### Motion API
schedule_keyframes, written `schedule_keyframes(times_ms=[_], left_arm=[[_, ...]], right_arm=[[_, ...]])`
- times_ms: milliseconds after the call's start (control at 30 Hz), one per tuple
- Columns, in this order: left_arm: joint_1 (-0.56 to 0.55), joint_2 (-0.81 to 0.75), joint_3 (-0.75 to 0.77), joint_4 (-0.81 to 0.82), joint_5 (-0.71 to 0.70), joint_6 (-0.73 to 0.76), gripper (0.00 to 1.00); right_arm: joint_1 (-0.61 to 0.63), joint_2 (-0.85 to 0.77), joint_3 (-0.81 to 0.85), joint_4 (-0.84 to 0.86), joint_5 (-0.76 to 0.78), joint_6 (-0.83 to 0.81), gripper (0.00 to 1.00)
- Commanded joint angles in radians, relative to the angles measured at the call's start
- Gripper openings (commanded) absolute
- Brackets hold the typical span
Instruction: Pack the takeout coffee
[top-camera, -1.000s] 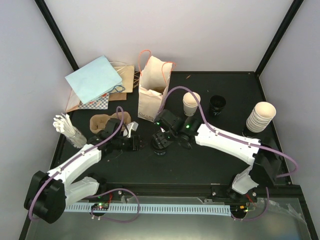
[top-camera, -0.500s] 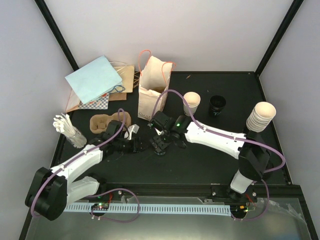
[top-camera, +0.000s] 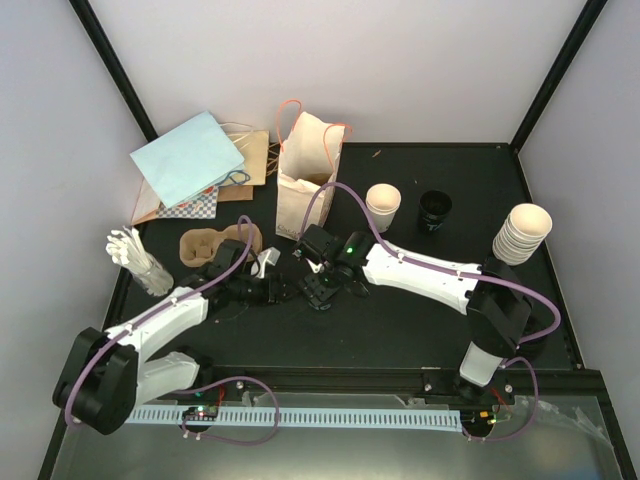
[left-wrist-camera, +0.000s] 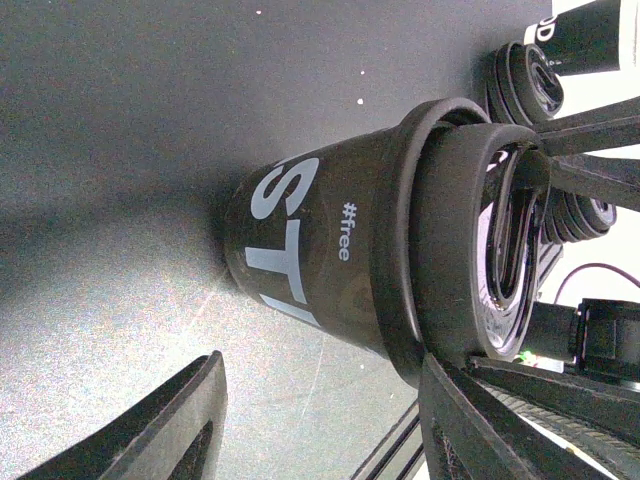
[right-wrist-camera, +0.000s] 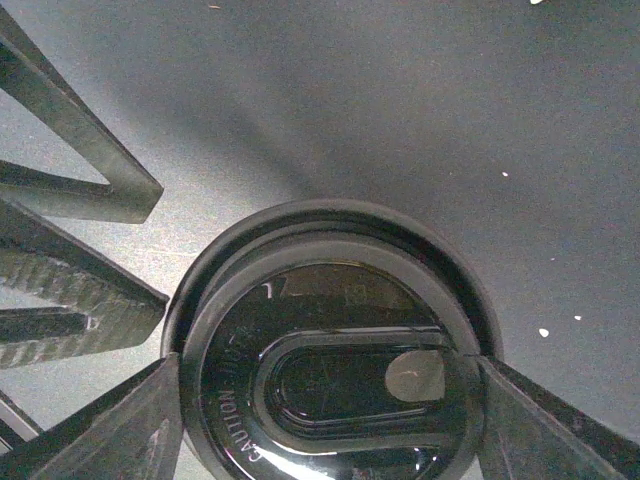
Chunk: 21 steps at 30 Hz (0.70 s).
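Observation:
The takeout coffee here is a dark cup (left-wrist-camera: 300, 260) with white lettering, standing on the black table under a black lid (right-wrist-camera: 330, 380). My right gripper (right-wrist-camera: 328, 372) comes down from above and is shut on the lid, one finger on each side of its rim. In the top view it sits at mid table (top-camera: 320, 292) and hides the cup. My left gripper (left-wrist-camera: 320, 372) is open beside the cup, turned sideways, and its upper finger (left-wrist-camera: 470, 420) touches the lid's rim (left-wrist-camera: 460, 230). In the top view the left gripper (top-camera: 272, 290) is just left of the right one.
A printed paper bag (top-camera: 300, 190) with orange handles stands open behind the grippers. The brown pulp tray (top-camera: 205, 245) lies to the left. An unlidded cream cup (top-camera: 383, 202), a black cup (top-camera: 435, 208) and a stack of cream cups (top-camera: 522, 232) stand to the right. A jar of white stirrers (top-camera: 140, 258) stands far left.
My right arm has lowered its gripper and turned it a little. The left arm has hardly moved.

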<state>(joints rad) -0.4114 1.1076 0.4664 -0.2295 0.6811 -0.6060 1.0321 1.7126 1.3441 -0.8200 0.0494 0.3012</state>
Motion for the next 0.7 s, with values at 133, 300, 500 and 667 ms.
schedule_keyframes(times_ms=[133,300,500,667], left_arm=[[0.008,0.029,0.007,0.066,0.044,-0.02,0.55],[0.008,0.046,0.005,0.087,0.055,-0.028,0.55],[0.008,0.077,0.003,0.097,0.051,-0.033,0.55],[0.008,0.106,0.006,0.058,0.014,-0.024,0.54]], right_arm=[[0.006,0.01,0.015,-0.008,0.0,0.002,0.73],[0.007,0.015,0.012,-0.008,-0.001,0.001,0.73],[0.009,0.025,0.012,-0.01,0.002,0.0,0.72],[0.009,0.028,0.005,-0.004,0.0,0.002,0.72]])
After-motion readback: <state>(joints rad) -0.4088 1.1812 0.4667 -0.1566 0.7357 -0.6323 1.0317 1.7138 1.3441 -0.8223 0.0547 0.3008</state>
